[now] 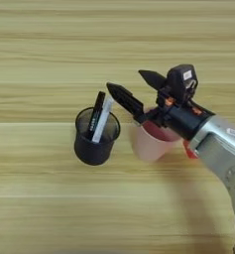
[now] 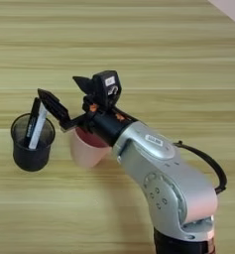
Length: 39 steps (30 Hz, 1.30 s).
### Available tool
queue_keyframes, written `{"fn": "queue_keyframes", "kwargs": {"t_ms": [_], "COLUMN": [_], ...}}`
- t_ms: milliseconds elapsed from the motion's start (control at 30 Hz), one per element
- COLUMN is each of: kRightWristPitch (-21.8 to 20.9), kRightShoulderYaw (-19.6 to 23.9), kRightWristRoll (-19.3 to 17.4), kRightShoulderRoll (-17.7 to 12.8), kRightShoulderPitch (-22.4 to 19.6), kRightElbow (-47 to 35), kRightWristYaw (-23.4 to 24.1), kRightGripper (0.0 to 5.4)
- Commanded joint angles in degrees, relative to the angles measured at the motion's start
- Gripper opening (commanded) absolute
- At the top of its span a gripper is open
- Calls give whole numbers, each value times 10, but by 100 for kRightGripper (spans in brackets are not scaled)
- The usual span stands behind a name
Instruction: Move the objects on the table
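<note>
My gripper (image 1: 131, 85) hangs above the table (image 1: 39, 198) with its two black fingers (image 1: 125, 99) spread apart, grasping nothing. Just off my lower fingertip to the left stands the black mesh cup (image 1: 93, 146), with the black marker (image 1: 95, 115) and the white marker (image 1: 103, 119) leaning upright inside it, side by side. Under my fingers sits the pink cup (image 1: 146, 144). A bit of red (image 1: 189, 150) peeks out beside my forearm; I cannot tell what it is.
</note>
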State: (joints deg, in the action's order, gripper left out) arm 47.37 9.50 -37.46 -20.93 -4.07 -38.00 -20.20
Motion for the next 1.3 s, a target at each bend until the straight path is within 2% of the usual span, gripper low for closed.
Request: {"fn": "queue_keyframes", "kwargs": {"t_ms": [33, 233, 433, 1200, 1300], "kRightWristPitch": [-9, 23, 39, 39, 38], "kRightShoulderYaw": [-7, -17, -31, -55, -57], "kRightWristRoll": [-1, -8, 2, 12, 13], "kRightShoulderRoll": [-5, -3, -12, -12, -11], "kRightShoulderPitch": [-37, -44, -41, -36, -36], "kRightElbow": [-15, -3, 9, 21, 24], "kRightWristYaw": [9, 17, 11, 7, 5], "kRightGripper": [537, 537, 537, 537, 508]}}
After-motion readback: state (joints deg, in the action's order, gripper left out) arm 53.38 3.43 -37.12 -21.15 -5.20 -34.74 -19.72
